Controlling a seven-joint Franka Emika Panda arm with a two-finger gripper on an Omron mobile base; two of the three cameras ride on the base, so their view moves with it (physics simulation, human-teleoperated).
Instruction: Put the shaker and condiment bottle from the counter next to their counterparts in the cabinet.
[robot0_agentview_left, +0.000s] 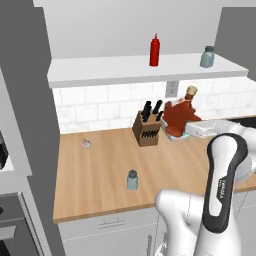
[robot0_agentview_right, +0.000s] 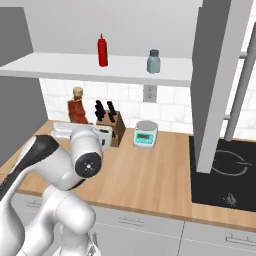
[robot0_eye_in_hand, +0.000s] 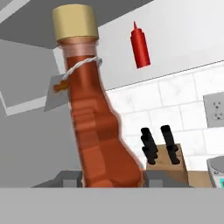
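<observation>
Red-brown and ribbed, the condiment bottle (robot0_eye_in_hand: 98, 131) sits clamped at its wide base in the hand (robot0_eye_in_hand: 111, 179), lifted off the tabletop (robot0_agentview_left: 100, 165) and leaning a little, just beside the knife block (robot0_agentview_left: 147, 129). It looks rigid and fairly weighty low down, with a glossy skin that could slip; the ribs give the fingers (robot0_eye_in_hand: 70, 178) some purchase, and I judge the low hold sound, though the tall neck and cork top (robot0_eye_in_hand: 75, 21) may sway. The cabinet (robot0_agentview_left: 125, 70) shelf runs above, its front edge the lip to clear, and the bottle must rise past it before going in. Open room lies on the shelf beside the red squeeze bottle (robot0_agentview_left: 154, 51); the greenish shaker (robot0_agentview_left: 207, 57) stands well apart to the right. The blue-grey shaker (robot0_agentview_left: 132, 180) waits near the tabletop's front edge.
</observation>
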